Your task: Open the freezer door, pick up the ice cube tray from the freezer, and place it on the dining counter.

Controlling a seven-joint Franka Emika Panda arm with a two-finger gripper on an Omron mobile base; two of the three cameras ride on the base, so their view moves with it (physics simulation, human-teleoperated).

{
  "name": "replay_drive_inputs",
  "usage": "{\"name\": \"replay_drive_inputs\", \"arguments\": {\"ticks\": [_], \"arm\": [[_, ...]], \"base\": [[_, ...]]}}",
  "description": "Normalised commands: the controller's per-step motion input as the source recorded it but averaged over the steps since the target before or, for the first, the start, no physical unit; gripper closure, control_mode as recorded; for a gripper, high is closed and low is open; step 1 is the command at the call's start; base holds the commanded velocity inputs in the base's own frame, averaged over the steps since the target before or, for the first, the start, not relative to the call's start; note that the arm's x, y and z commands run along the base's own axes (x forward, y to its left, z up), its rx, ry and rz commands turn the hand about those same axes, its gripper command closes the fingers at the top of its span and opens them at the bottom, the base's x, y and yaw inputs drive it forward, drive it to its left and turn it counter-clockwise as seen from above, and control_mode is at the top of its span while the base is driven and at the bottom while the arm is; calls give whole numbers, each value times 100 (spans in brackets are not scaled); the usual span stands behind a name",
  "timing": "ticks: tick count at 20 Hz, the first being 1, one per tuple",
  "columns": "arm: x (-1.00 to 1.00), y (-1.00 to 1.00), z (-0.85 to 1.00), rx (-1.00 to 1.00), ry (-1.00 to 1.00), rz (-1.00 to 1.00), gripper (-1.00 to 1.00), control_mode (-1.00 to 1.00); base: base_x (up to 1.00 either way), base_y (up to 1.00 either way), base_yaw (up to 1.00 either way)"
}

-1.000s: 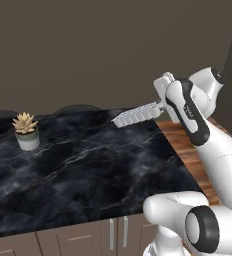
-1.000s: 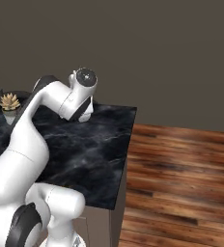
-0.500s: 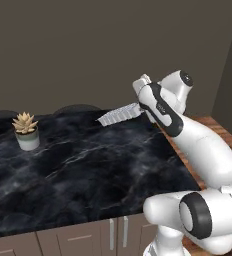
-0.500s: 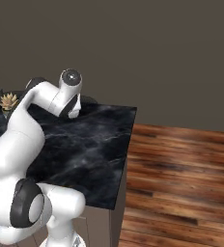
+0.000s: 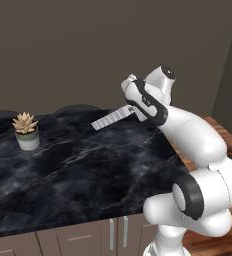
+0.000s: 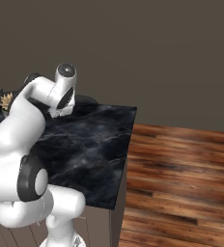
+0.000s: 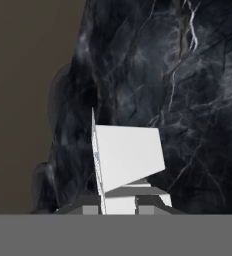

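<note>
The ice cube tray (image 5: 110,119) is a pale flat strip, tilted down to the left and held in the air over the far right part of the dining counter (image 5: 88,170), a black marble slab with white veins. My gripper (image 5: 132,110) is shut on the tray's right end. In the hand view the tray (image 7: 128,160) juts out from between the fingertips, seen flat side on, with the counter (image 7: 188,100) below it. From the right base view my arm's wrist covers the gripper and tray above the counter (image 6: 94,144).
A small succulent in a grey pot (image 5: 26,131) stands at the counter's back left. Dark rounded stool backs (image 5: 78,107) rise behind the far edge. Brown cabinet doors (image 5: 113,235) sit under the slab. Wood floor (image 6: 181,178) lies to the right of the counter.
My arm has swung left with the tray, carrying it from above the counter's right edge further in over the slab. The plant and counter have stayed put.
</note>
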Motion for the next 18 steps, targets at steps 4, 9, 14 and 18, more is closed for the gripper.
{"name": "replay_drive_inputs", "arguments": {"ticks": [4, 9, 14, 18], "arm": [[29, 5, -8, 0, 8, 0, 100, -100], [29, 7, -27, -1, -1, 0, 100, -100], [13, 13, -34, -3, -10, 0, 100, -100], [23, 24, -24, -3, -4, 0, 100, -100]], "base": [[0, 0, 0], [0, 0, 0], [0, 0, 0], [0, 0, 0]]}}
